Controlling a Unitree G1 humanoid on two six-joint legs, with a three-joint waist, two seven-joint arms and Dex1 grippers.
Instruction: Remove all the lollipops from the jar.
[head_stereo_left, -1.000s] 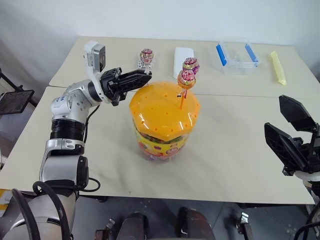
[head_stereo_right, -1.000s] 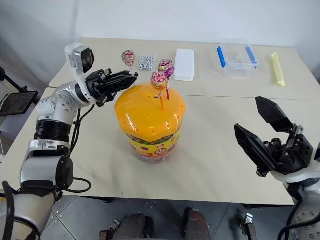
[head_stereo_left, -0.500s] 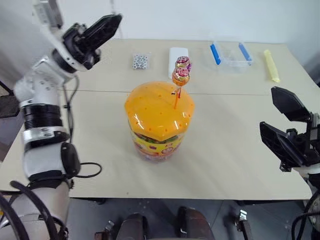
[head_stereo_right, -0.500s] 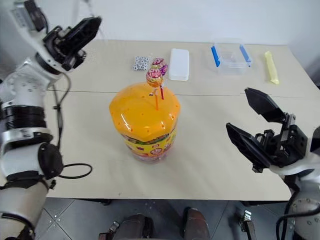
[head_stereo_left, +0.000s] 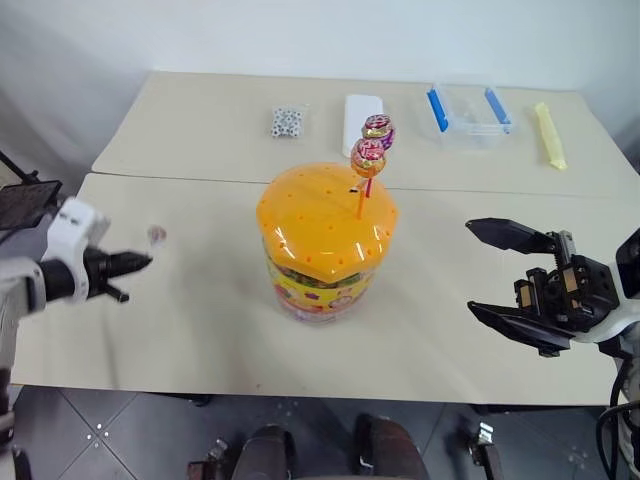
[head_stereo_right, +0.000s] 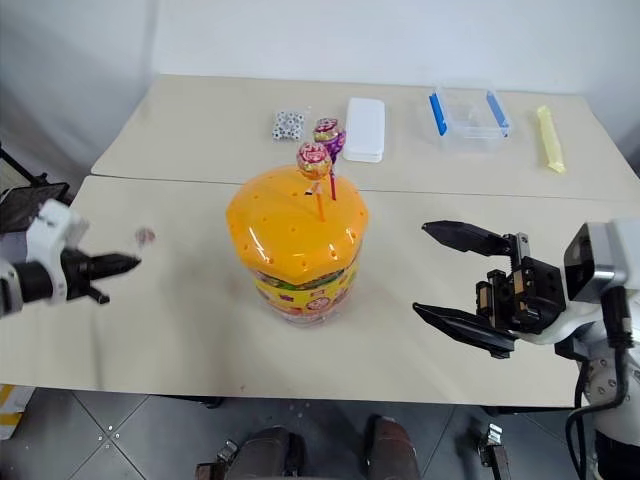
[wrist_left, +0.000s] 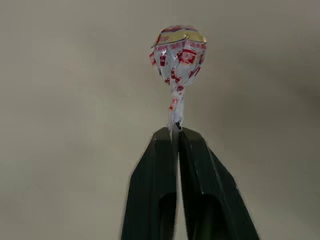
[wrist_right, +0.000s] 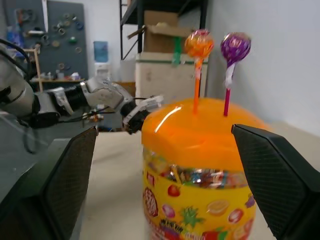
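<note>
Left gripper swung off the jar to the table's left, clamping one lollipop; right gripper gapes; two left in the lid.

jar label, lollipop wrapper, print unreadable

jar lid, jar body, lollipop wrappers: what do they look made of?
Jar lid: looks like glossy translucent orange plastic, going by the sharp highlights on its facets and its moulded holes.
Jar body: clear plastic, probably; the candy inside shows through, with a printed yellow label around it.
Lollipop wrappers: thin shiny film, foil or plastic; crinkled and twisted at the stick, printing visible.
</note>
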